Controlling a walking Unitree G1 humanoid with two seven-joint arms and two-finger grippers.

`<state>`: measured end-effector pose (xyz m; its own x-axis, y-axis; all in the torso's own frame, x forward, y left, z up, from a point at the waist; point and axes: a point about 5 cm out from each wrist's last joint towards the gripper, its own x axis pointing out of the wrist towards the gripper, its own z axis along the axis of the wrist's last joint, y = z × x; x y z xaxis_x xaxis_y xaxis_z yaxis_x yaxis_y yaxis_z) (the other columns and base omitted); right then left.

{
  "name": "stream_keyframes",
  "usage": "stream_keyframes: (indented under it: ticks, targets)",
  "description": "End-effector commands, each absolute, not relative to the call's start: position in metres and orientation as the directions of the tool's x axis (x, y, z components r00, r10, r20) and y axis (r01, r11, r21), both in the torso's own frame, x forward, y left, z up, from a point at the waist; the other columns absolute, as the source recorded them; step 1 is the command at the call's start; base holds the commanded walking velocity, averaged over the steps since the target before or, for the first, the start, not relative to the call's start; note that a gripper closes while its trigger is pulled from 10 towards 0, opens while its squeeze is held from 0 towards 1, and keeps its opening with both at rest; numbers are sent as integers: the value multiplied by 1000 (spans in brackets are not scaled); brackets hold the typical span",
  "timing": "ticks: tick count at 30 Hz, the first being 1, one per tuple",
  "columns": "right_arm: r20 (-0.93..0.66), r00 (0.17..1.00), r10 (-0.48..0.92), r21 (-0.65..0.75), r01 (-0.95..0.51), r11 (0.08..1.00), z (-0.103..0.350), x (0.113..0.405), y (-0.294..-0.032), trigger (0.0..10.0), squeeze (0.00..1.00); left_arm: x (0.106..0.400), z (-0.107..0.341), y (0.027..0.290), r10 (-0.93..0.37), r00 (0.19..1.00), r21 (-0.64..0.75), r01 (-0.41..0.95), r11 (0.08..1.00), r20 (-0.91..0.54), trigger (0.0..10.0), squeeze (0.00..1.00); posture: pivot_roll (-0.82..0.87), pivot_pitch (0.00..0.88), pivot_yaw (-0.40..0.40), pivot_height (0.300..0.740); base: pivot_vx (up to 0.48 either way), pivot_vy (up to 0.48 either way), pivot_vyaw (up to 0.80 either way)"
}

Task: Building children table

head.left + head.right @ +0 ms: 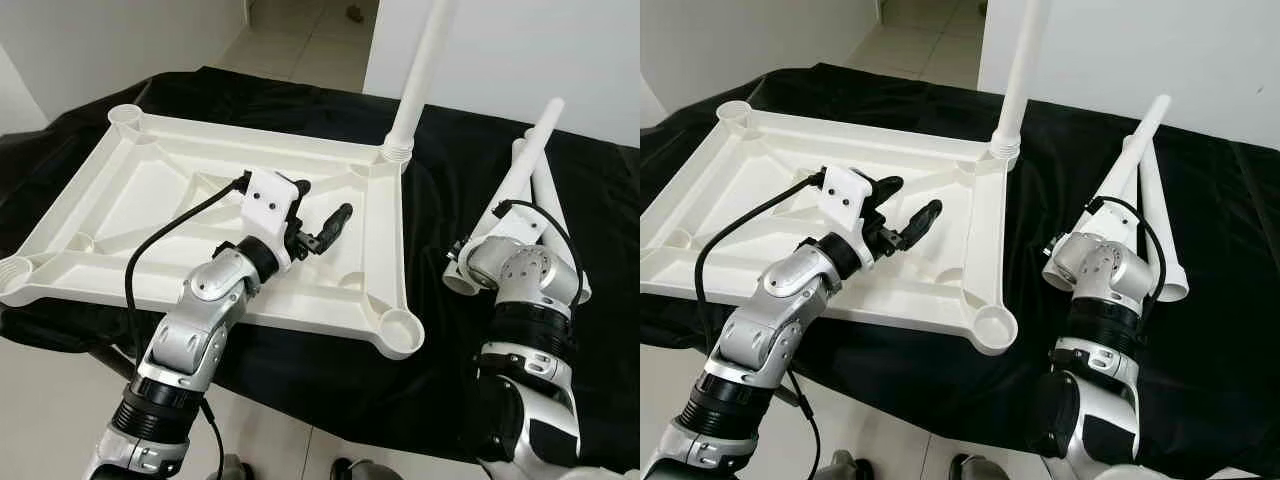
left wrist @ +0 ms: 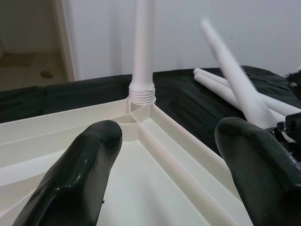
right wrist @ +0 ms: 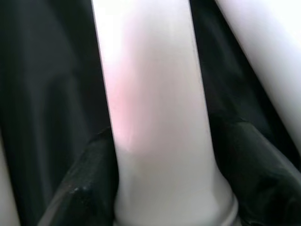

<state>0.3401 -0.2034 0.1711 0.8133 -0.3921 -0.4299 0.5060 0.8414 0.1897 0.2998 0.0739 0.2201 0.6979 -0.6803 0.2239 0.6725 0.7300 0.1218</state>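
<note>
A white plastic tabletop (image 1: 150, 190) lies upside down on a black cloth. One white leg (image 1: 420, 70) stands upright in its far right corner socket. My left gripper (image 1: 320, 205) hovers open over the tabletop's right half, its black fingers (image 2: 75, 179) spread and holding nothing. To the right of the tabletop, my right gripper (image 3: 164, 188) is shut on the thick end of a second white leg (image 1: 525, 160), which is raised at a slant off the cloth. Two more legs (image 1: 1145, 185) lie on the cloth behind it.
The near right corner socket (image 1: 398, 330), the far left one (image 1: 125, 115) and the near left one (image 1: 12, 272) stand empty. Black cloth (image 1: 450, 180) covers the surface to its near edge, with tiled floor (image 1: 300, 40) beyond and a white wall behind.
</note>
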Motion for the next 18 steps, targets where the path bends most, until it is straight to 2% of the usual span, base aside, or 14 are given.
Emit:
stream_keyframes:
  ticks: [1, 6, 9, 13, 14, 15, 16, 18]
  targets:
    - [-331, 864, -380, 167, 450, 877, 160, 336, -205, 10000, 0, 304, 220, 77, -653, 723, 73, 656, 751, 223, 10000, 0, 30, 142, -10, 740, 0, 0, 0]
    - [-270, 889, -370, 205, 428, 880, 162, 333, -208, 10000, 0, 304, 221, 76, -663, 711, 58, 670, 740, 234, 10000, 0, 32, 141, -12, 740, 0, 0, 0]
    - [-37, 980, -197, 372, 197, 907, 170, 319, -209, 10000, 0, 301, 220, 73, -722, 652, 56, 732, 679, 233, 10000, 0, 34, 132, -17, 740, 0, 0, 0]
    - [60, 982, -178, 434, 135, 891, 173, 310, -211, 10000, 0, 300, 218, 71, -742, 630, 43, 755, 654, 228, 10000, 0, 31, 129, -16, 740, 0, 0, 0]
    - [103, 978, -181, 386, 128, 914, 175, 308, -211, 10000, 0, 300, 218, 71, -752, 617, 29, 768, 640, 233, 10000, 212, 30, 125, -15, 740, 0, 0, 0]
    - [103, 978, -181, 386, 128, 914, 175, 308, -211, 10000, 0, 300, 218, 71, -752, 617, 29, 768, 640, 233, 10000, 212, 30, 125, -15, 740, 0, 0, 0]
    - [168, 972, -167, 352, 99, 931, 179, 303, -209, 10000, 0, 300, 220, 70, -759, 604, 13, 780, 625, 242, 10000, 1000, 29, 123, -14, 740, 0, 0, 0]
    - [284, 952, -116, 305, 25, 952, 186, 294, -203, 10000, 0, 300, 223, 66, -788, 565, 21, 809, 587, 245, 10000, 1000, 27, 120, -10, 740, 0, 0, 0]
